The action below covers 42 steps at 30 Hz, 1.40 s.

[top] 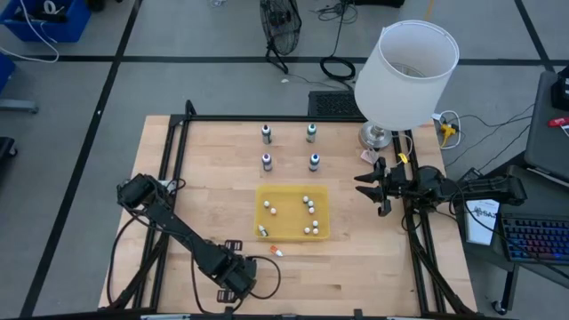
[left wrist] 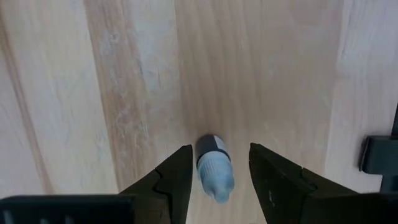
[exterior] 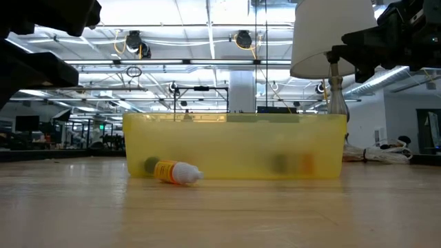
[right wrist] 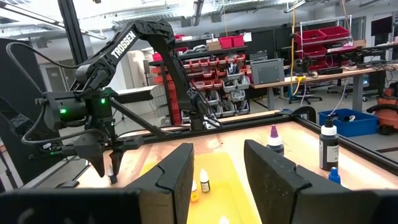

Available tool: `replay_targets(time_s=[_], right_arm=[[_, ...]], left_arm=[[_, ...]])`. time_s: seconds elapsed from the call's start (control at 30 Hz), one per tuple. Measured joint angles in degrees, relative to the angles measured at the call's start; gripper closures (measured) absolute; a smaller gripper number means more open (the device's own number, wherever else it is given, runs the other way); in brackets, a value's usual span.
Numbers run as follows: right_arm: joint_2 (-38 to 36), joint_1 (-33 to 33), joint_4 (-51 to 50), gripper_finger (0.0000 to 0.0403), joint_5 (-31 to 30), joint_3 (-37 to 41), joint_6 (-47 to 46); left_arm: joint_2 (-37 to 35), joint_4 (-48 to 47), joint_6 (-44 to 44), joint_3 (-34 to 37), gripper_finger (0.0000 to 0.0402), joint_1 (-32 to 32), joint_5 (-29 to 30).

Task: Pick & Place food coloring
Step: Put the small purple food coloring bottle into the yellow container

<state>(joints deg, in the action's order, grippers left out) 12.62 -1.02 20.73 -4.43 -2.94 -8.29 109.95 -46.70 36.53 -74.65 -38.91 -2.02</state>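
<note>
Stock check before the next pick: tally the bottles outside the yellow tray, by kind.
Upright bottles: 5, one between the open fingers of the left gripper
Small bottles lying down: 1, in front of the yellow tray
Total: 6

"TROSSEN" in white capitals along the left arm (right wrist: 134,37), seen from the right wrist; nothing else legible.
</note>
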Motion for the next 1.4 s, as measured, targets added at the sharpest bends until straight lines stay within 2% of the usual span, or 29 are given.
replay_targets(time_s=[1.4], right_arm=[[0.00, 0.02, 0.01, 0.0273, -0.01, 0.00, 0.00]], left_arm=[[0.00, -2.50, 1.29, 0.04, 0.0243, -0.23, 0.03]])
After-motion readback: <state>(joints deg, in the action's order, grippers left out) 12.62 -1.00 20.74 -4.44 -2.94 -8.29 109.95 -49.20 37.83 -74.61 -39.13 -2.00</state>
